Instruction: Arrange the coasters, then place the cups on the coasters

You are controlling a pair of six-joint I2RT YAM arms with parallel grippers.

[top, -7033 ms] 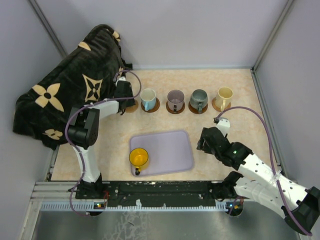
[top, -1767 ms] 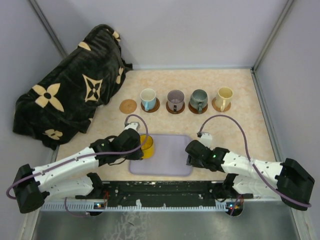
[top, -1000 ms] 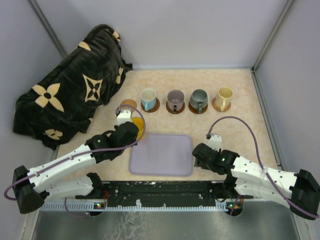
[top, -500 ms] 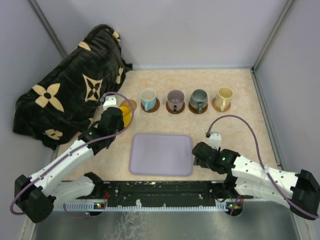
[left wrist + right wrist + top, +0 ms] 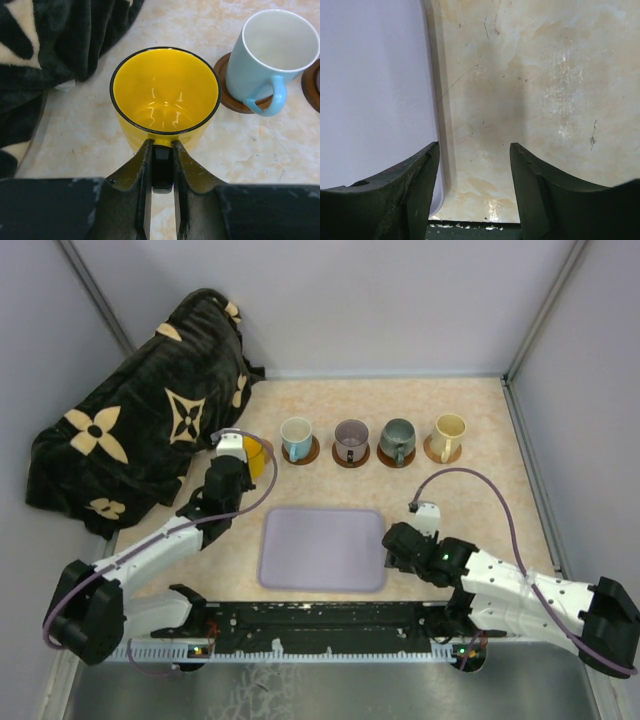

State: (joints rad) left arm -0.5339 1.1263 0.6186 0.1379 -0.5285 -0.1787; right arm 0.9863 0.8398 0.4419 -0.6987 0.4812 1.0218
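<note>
My left gripper [image 5: 240,462] [image 5: 162,148] is shut on the dark handle of the yellow cup [image 5: 256,456] [image 5: 165,95], at the left end of the cup row beside the blanket. Only a tan sliver of a coaster [image 5: 268,447] shows past the cup. The cup hangs from the gripper. The white-and-blue cup [image 5: 296,437] [image 5: 275,55] stands on a dark coaster [image 5: 231,97]. The mauve cup [image 5: 351,439], dark grey-green cup [image 5: 397,439] and cream cup [image 5: 449,433] each stand on a coaster. My right gripper [image 5: 393,544] [image 5: 474,150] is open and empty, low by the tray's right edge.
The lavender tray [image 5: 322,548] [image 5: 370,90] lies at the front centre with nothing on it. A black blanket with cream flowers [image 5: 130,430] [image 5: 45,45] is heaped at the back left, close to the yellow cup. Walls close in the back and both sides.
My left gripper has carried the yellow cup off the tray and back to the left end of the row, over the bare coaster. The right gripper has barely moved.
</note>
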